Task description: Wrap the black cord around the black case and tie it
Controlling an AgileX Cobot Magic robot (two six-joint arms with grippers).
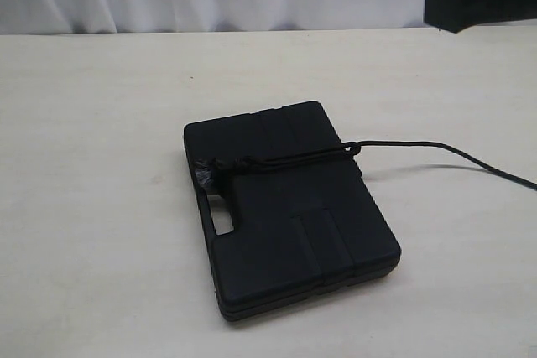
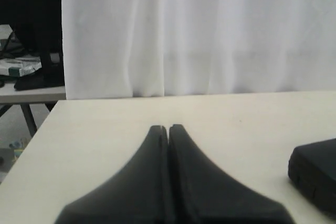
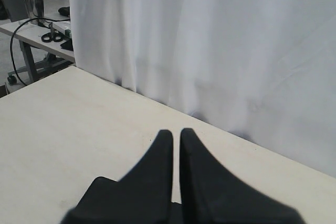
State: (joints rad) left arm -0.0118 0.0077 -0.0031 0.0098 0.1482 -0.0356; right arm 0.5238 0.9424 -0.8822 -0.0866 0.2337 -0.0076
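Left tool (image 2: 168,128) and right tool (image 3: 172,132) are both pressed closed, empty, clear of the work. The black case (image 1: 294,215) lies mid-view on the tabletop (image 1: 101,123). The black cord (image 1: 285,159) crosses it, bunched toward 9 o'clock, its tail trailing toward 3 o'clock. Wrapping looks done; I judge the knot may need snugging, by pinching that loose tail.

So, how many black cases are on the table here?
1: the black case lies flat on the table, black cord crossing its top and trailing right; the left wrist view catches its corner. None appears hidden.
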